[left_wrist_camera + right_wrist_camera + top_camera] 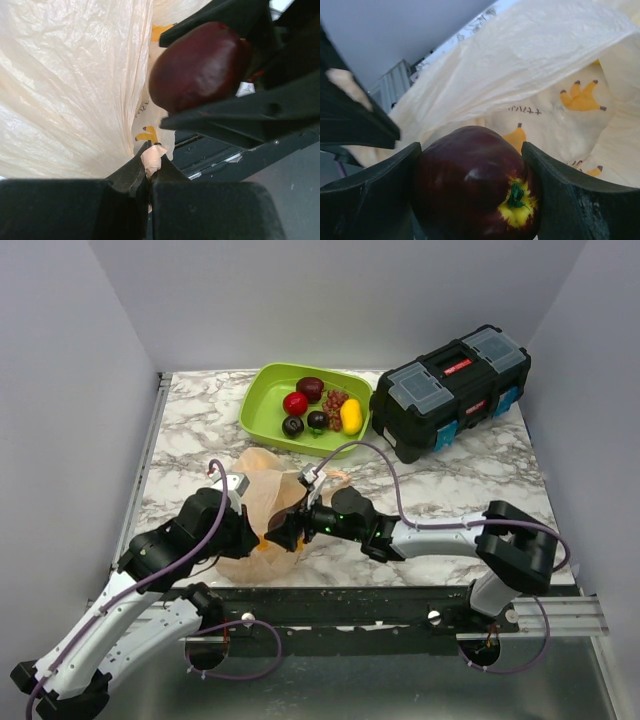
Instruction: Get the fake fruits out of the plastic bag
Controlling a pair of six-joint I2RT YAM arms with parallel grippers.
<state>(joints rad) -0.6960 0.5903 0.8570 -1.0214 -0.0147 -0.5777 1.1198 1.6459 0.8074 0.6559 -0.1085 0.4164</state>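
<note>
Plastic bag (75, 75): pale, translucent, banana print; lies at the near edge of the table (450, 490), between the arms.
Left gripper (151, 167): clenched on a fold of the bag's rim, probably to steady the opening.
Right gripper (475, 200): grasping a dark red toy apple (470, 170) at the bag's opening.
Other fake fruits (320, 405): in the lime-green tray (262, 410), likely the drop-off.

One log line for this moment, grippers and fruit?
left gripper: shut on plastic bag | right gripper: holding dark red apple | green tray: six fruits
</note>
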